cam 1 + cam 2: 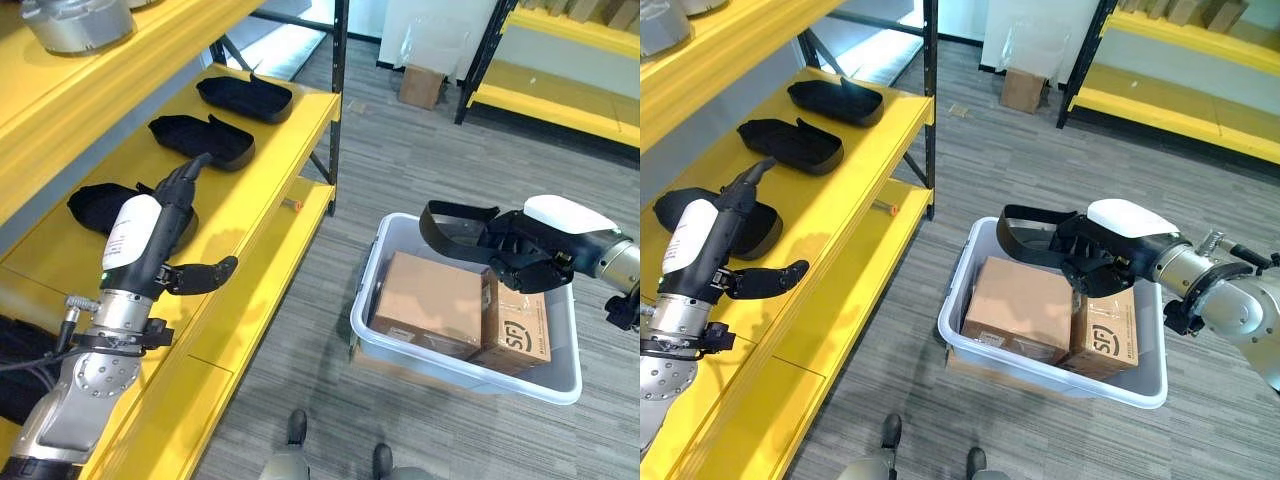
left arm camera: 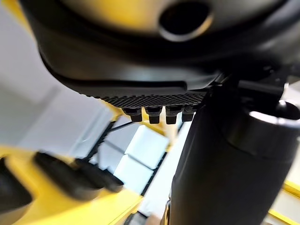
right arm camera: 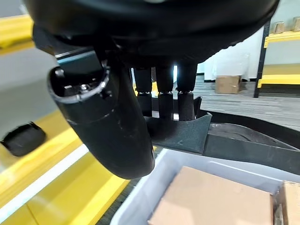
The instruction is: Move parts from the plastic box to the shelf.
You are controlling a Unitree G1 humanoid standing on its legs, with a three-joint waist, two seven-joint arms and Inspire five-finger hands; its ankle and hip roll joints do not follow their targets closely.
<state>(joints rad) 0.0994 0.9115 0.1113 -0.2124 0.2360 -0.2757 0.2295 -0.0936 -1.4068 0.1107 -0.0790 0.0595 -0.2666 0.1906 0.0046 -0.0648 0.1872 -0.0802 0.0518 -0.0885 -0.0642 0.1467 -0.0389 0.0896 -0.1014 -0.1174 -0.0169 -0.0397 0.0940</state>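
My right hand [image 1: 532, 255] is shut on a black moulded part [image 1: 450, 228] and holds it in the air over the far left corner of the pale plastic box [image 1: 460, 375] on the floor. The right wrist view shows the fingers [image 3: 166, 96] curled over the part's edge [image 3: 234, 138]. On the yellow shelf [image 1: 255, 185] lie four more black parts [image 1: 245, 97] [image 1: 200, 138] [image 1: 95, 205] in a row. My left hand [image 1: 150, 235] is open above the shelf, over the right side of the second nearest part, with fingers straight and thumb out.
Two cardboard boxes [image 1: 430, 300] [image 1: 518, 325] fill the plastic box. A grey metal piece [image 1: 75, 25] sits on the upper shelf board. A second yellow rack [image 1: 560, 95] and a small carton [image 1: 420, 86] stand at the back. Grey carpet lies between shelf and box.
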